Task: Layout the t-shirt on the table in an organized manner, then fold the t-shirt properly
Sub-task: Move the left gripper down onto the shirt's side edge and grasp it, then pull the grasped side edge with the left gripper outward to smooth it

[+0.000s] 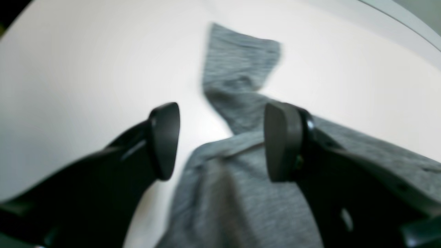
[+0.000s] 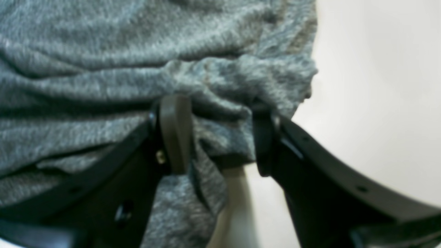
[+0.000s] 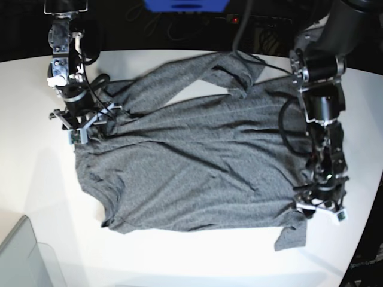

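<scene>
The dark grey t-shirt lies spread out and wrinkled on the white table. My right gripper is at its left edge. In the right wrist view its jaws stand partly apart with a bunched fold of the t-shirt between them. My left gripper is at the shirt's right lower edge. In the left wrist view it is open and empty just above the t-shirt, with a sleeve stretching away over the table.
A translucent grey bin corner sits at the front left. A blue object and cables lie beyond the table's far edge. The table's curved edge runs near the left gripper.
</scene>
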